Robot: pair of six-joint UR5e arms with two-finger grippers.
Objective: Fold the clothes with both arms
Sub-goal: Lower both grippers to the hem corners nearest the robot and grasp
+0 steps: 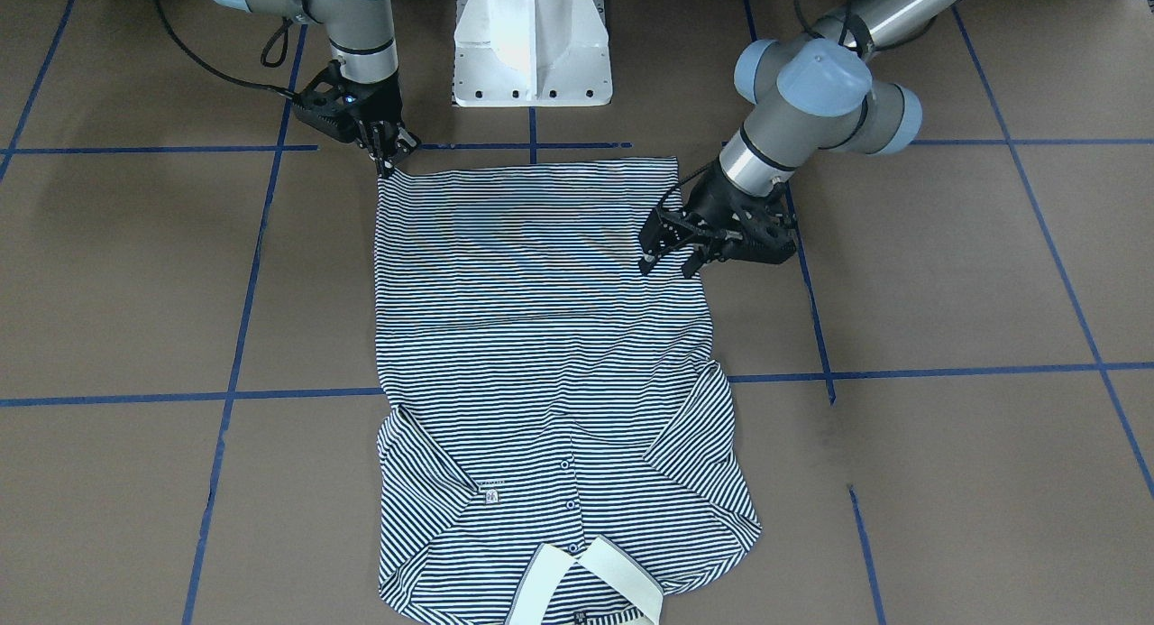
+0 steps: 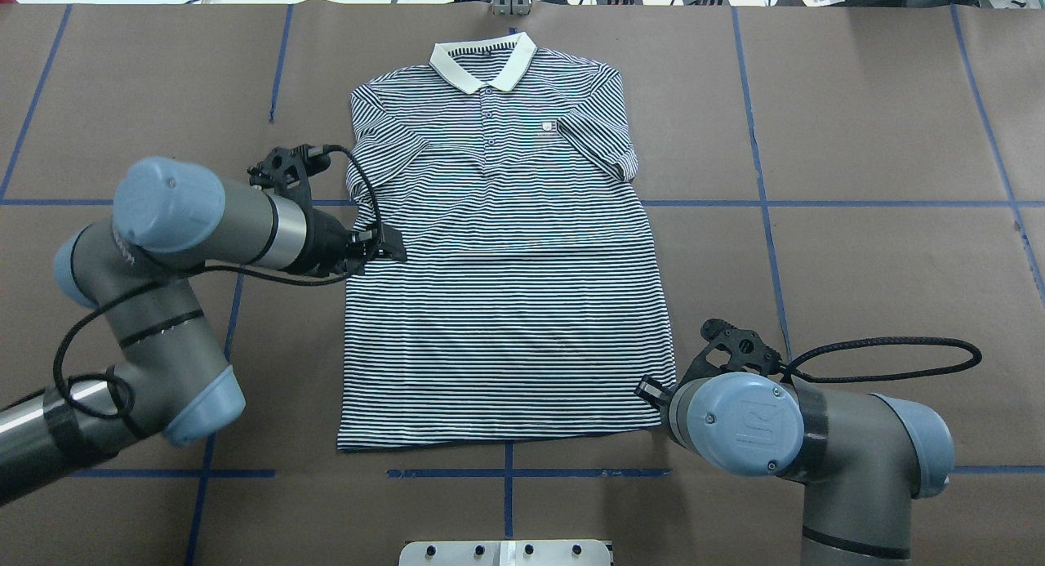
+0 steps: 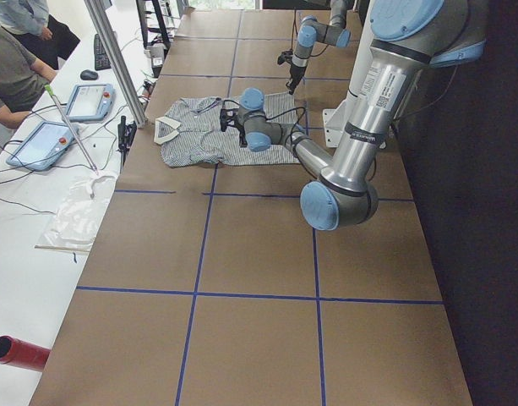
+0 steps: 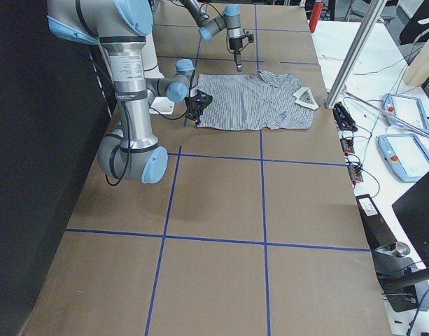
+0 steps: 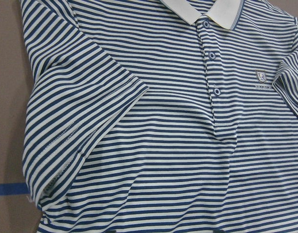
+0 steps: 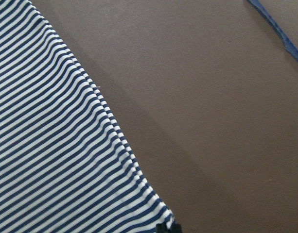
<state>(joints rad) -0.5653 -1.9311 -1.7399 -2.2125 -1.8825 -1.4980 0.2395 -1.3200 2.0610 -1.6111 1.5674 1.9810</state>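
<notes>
Exterior front-facing: right claw pinches polo shirt corner — left claw spread.

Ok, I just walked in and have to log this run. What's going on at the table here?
A two-armed robot is starting to fold a striped shirt. It lies flat and face up on the brown table, with its collar pointing away from the robot. The right gripper is closed at a bottom hem corner and seems to be pinching it. The left gripper is open at the shirt's side edge, partway up the body. The body is not folded yet.
</notes>
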